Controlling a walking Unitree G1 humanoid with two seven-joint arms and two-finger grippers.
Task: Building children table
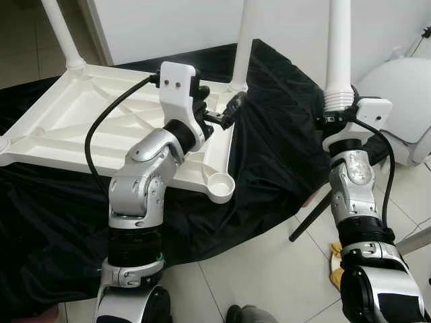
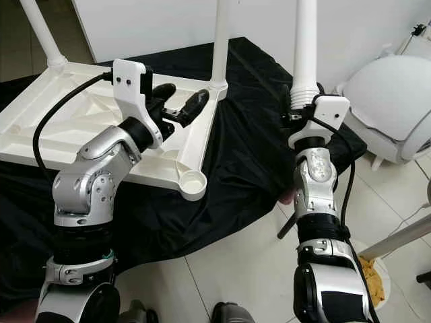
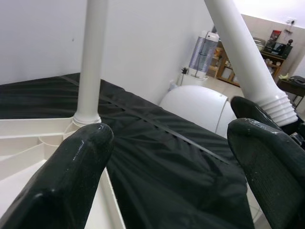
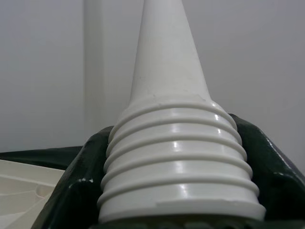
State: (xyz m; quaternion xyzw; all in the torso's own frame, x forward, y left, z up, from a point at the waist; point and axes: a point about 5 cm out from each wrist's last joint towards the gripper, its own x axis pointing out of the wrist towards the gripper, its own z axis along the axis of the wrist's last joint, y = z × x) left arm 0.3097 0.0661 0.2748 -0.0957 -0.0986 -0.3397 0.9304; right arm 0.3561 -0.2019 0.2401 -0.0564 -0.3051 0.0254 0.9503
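Observation:
A white plastic table top (image 1: 81, 121) lies upside down on a black cloth (image 1: 269, 134). Two white legs stand in its far corners, one at the left (image 1: 60, 30) and one at the right (image 1: 244, 40). The near right corner socket (image 1: 221, 185) holds nothing. My left gripper (image 1: 219, 101) hovers open well above the top's right edge, with nothing between its fingers (image 3: 71, 176). My right gripper (image 1: 339, 111) is above the right part of the cloth, shut on the threaded end of a loose white leg (image 4: 174, 157), which it holds upright (image 1: 339, 47).
A rounded white appliance (image 1: 401, 101) stands on the tiled floor at the right, close to my right arm. A thin black rod (image 1: 311, 217) leans down from the cloth's edge to the floor. A white wall runs behind the table.

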